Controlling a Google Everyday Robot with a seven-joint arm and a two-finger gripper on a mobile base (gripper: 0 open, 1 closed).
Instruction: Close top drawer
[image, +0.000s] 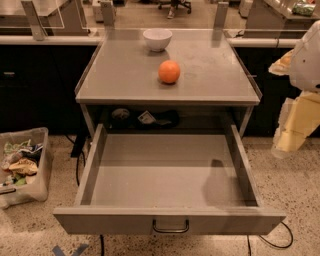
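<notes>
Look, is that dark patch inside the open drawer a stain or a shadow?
Camera view: likely a shadow, a soft-edged dark patch on the right of the top drawer floor, near the hand hanging at the right edge; camera view: the orange on the tabletop casts a small shadow too.

The broad grey metal top drawer stands open under the grey worktop; the pale yellowish end effector hangs right of it, apart.

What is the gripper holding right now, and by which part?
Nothing that shows. The gripper hangs to the right of the open top drawer, apart from its wire handle.
</notes>
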